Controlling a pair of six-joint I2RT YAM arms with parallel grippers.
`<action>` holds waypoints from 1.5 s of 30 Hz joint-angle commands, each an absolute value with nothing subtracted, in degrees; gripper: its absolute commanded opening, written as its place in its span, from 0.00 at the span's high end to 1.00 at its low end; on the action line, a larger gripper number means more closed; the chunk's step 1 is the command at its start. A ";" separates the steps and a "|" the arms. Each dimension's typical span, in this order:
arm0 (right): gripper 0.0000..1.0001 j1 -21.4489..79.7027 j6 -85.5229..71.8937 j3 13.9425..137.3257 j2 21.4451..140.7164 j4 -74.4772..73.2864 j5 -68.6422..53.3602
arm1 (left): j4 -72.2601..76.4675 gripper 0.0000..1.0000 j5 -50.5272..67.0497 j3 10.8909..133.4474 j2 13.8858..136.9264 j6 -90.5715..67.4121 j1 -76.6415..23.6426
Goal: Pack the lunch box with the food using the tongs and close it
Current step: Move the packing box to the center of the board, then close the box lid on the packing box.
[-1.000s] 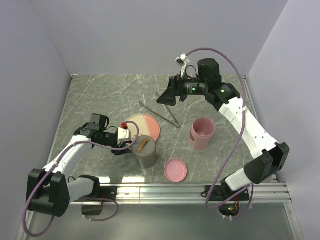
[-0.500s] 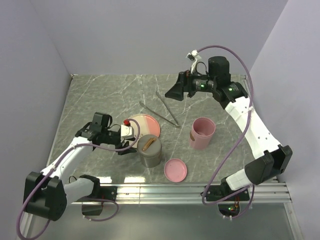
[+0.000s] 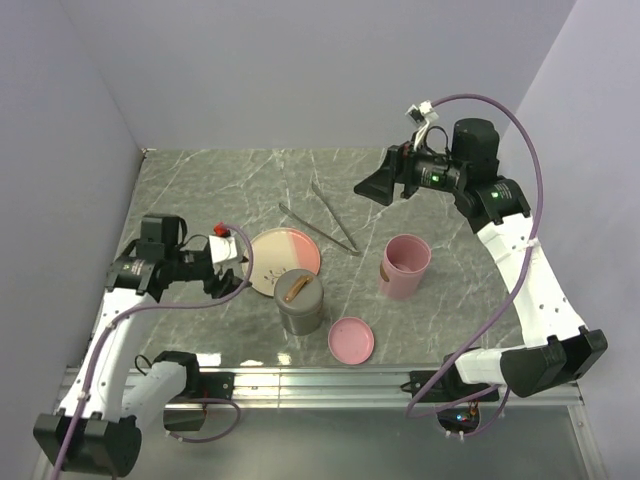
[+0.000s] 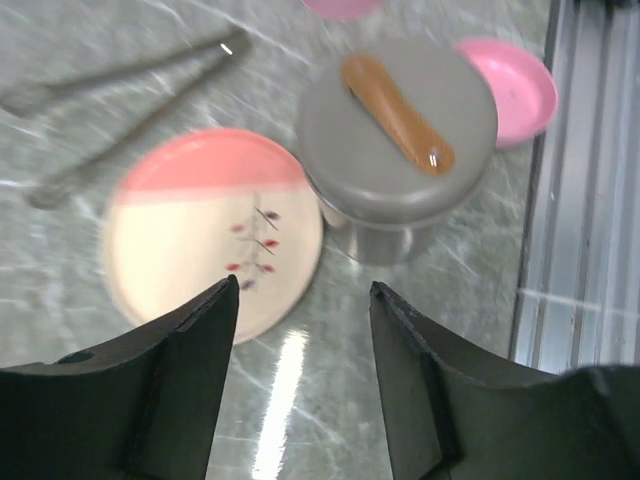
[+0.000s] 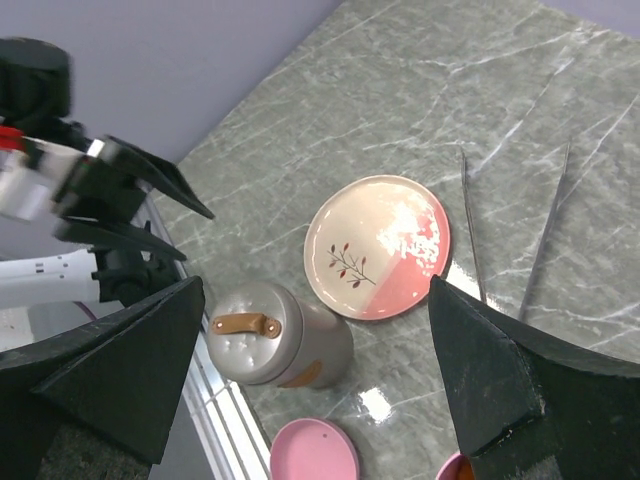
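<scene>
While your left gripper (image 4: 303, 290) hovers just left of the plate (image 3: 285, 260), its jaws stand moderately apart with nothing between them. Your right gripper (image 3: 370, 192) hangs above the far right of the worktop (image 3: 200, 190), spread wide and empty. The tongs (image 3: 320, 222) lie flat on the worktop just behind the plate, joined end toward the pink cup (image 3: 405, 265), arms splaying to the far left. The grey lunch box (image 3: 300, 305) stands upright at the plate's near-right edge, its lid on with the brown handle up. A pink lid (image 3: 351, 340) lies near it, closer to you.
</scene>
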State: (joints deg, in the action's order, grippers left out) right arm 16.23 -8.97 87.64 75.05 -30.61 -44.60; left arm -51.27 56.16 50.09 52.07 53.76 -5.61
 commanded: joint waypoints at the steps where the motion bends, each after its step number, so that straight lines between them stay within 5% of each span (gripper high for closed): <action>1: 0.00 13.72 -10.36 86.49 73.21 -28.84 -47.19 | -51.16 0.40 55.21 56.42 50.18 44.59 -5.71; 6: 0.00 12.75 -11.69 86.40 74.00 -28.12 -48.25 | -49.58 0.46 48.18 62.13 52.21 30.96 -13.43; 13: 0.00 12.39 -12.13 85.70 73.83 -27.43 -48.43 | -48.08 0.43 25.61 64.59 52.73 16.80 -32.57; 17: 0.00 12.39 -12.22 85.87 74.18 -27.60 -48.25 | -48.87 0.40 21.64 64.43 55.63 15.73 -34.36; 45: 0.00 11.42 -12.92 85.52 75.94 -27.07 -48.52 | -44.91 0.38 13.27 64.78 66.00 16.17 -49.57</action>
